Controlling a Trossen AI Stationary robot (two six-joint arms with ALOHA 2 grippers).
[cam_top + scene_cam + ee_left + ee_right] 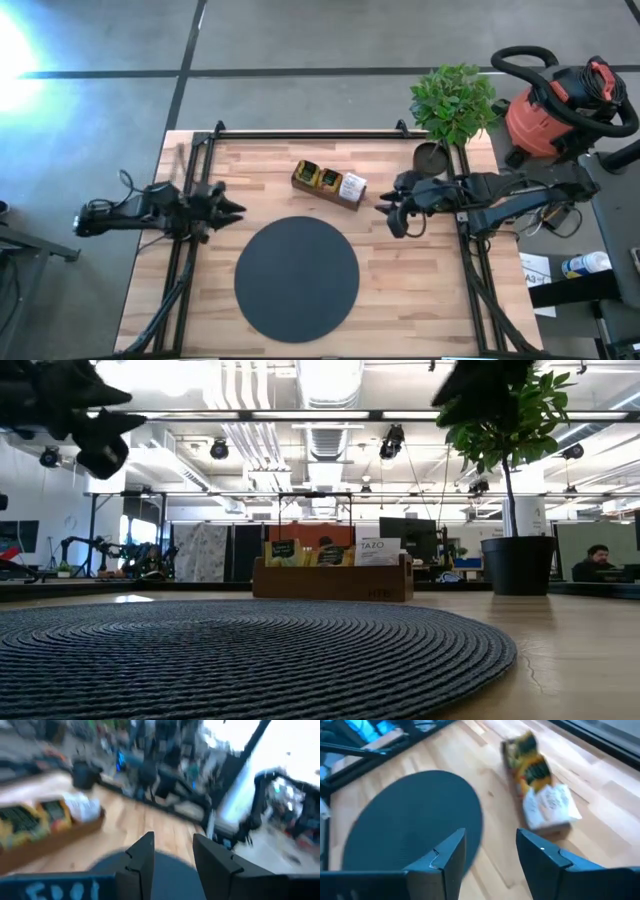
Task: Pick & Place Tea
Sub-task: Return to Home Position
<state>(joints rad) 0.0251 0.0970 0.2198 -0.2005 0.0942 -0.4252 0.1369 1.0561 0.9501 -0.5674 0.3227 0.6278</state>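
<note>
1. Lying nearest, at the table's 6 o'clock seen from above, the black mat (pixel 297 272) is showing nothing on it.
2. Hovering at the mat's 10 o'clock, the left gripper (pixel 236 208) is holding its fingers apart and empty. The right gripper (pixel 384 204) is hanging at 2 o'clock, fingers likewise apart around nothing.
3. Standing in the wooden tray (pixel 330 584) at the mat's 12 o'clock, the tea bags (pixel 323 178) are sitting between the two grippers. The tray's long axis is running roughly 10 to 4 o'clock.
4. Judging by the gaps, the right gripper is sitting nearer the tray, which is lying at its 9 o'clock, so a pull-back is probably wanting 3 o'clock.
5. A potted plant (pixel 452 100) is standing farthest, at the table's 1 o'clock.
</note>
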